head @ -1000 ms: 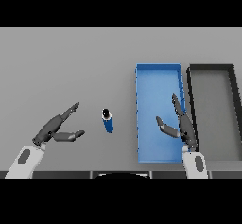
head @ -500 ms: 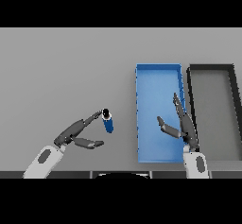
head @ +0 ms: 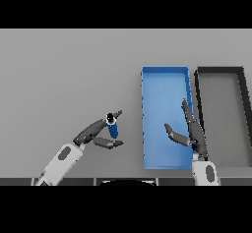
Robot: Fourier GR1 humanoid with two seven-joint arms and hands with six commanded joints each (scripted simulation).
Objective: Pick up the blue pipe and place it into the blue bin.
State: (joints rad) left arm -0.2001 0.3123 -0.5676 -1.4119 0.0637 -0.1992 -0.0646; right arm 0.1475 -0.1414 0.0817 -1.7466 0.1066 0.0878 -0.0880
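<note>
— While the count is easy, say it anyway: how many of each?

— One pipe (head: 112,128), two bins, two hands. One bin (head: 164,116) is blue, the other, a dark bin (head: 219,119), lies just to its right. All of it rests on a grey table (head: 69,79).

— What are the fingers doing?

— On the left hand (head: 93,134) they are stretched out towards the pipe, with the thumb spread below them, so the gap is fairly wide. The pipe sits in that gap, the fingers along its upper left side and the thumb tip under its lower end. Whether they actually touch it I cannot tell. The right hand (head: 193,132) hovers over the right side of the blue bin, fingers straight and pointing away from the robot, thumb held out to the left. It holds nothing.

— And the pipe itself?

— Short, blue, with a darker cap and a pale spot at its far end. It lies on the table left of the blue bin, apart from it, its long side running roughly away from the robot.
</note>
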